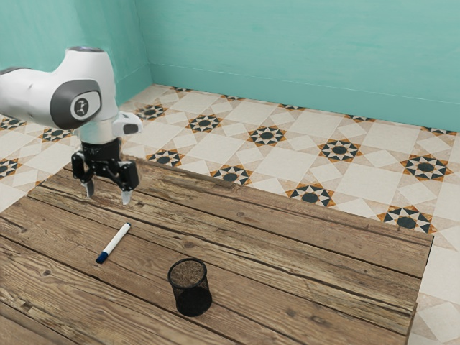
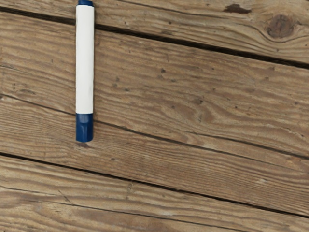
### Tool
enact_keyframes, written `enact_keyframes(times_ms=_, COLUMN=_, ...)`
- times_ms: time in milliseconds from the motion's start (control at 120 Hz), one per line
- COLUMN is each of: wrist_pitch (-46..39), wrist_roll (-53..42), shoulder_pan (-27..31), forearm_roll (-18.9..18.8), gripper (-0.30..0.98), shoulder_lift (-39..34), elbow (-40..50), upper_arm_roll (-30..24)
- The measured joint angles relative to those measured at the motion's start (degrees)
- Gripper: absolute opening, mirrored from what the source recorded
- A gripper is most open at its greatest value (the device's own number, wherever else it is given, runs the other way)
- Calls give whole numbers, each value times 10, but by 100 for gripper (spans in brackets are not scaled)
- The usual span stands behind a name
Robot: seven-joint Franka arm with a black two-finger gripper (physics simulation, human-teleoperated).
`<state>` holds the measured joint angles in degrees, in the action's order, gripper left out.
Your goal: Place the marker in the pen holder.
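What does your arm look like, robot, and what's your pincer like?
My arm is mostly smooth white with rounded parts. One joint has a dark grey band around a light oval with a small dark marking in it. At the end is my pincer, black, with two fingers that have pale grey tips.

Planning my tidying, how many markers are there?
1: the white marker with blue ends lies on the table, to the exterior view's left of the pen holder.

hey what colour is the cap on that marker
Dark blue; the cap shows best in the wrist view.
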<state>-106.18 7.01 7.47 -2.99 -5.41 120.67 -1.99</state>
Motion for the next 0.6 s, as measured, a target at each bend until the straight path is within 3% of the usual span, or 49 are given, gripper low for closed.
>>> enact_keyframes(times_ms=275, wrist_pitch=-179, wrist_roll=-3, shoulder_pan=65, forearm_roll=22, gripper=69, shoulder_lift=70, elbow=68, upper_arm_roll=2)
enact_keyframes(times_ms=600, wrist_pitch=-268, wrist_roll=-47, shoulder_pan=83, forearm_roll=72, gripper=68, shoulder_lift=145, elbow=78, upper_arm_roll=4)
